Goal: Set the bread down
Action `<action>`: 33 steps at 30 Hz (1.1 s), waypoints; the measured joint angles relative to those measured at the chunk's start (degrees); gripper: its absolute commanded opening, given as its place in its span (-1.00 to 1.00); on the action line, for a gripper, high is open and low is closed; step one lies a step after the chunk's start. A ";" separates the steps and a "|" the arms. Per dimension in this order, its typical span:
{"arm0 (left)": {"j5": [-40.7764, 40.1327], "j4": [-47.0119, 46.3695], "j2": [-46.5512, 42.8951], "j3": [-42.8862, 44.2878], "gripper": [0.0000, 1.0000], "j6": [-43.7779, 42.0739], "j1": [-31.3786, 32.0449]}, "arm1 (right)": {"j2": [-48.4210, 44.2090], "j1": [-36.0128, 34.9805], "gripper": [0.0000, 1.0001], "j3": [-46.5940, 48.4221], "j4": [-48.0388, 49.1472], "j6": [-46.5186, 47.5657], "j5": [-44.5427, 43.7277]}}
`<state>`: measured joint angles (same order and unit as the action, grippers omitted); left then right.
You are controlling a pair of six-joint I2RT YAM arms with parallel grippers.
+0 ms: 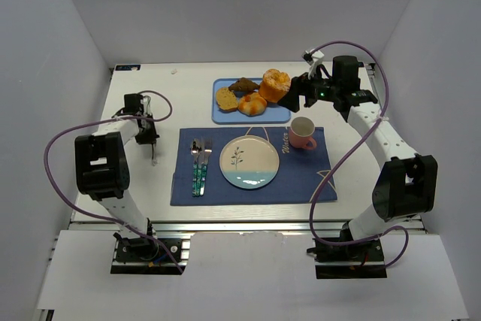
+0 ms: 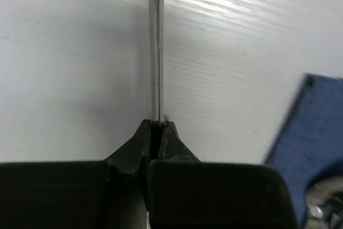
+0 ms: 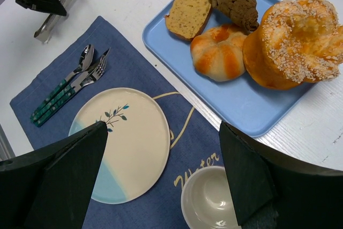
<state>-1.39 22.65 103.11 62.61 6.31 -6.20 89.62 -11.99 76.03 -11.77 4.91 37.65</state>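
Bread [image 3: 188,12] on blue tray [image 3: 241,105] beside croissant [image 3: 236,1]; right end effector [image 3: 162,126] jaws wide apart.

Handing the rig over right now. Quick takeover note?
Left gripper: shut on a thin metal tool, likely tongs, left of the placemat.
Right gripper: open, empty, by the tray's right end.
Bread: on the blue tray among other pastries, untouched.
Plate: bare.
Done: tool gripped.
Left: pick up the bread and place it, presumably on the plate.
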 measured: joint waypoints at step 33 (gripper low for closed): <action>27.02 10.80 4.81 25.07 -0.08 20.76 14.40 | -1.18 4.66 0.79 -3.52 4.22 -3.80 3.32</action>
<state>25.63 33.45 107.92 87.68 27.07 8.21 88.44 -7.33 72.51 -7.55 1.10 40.97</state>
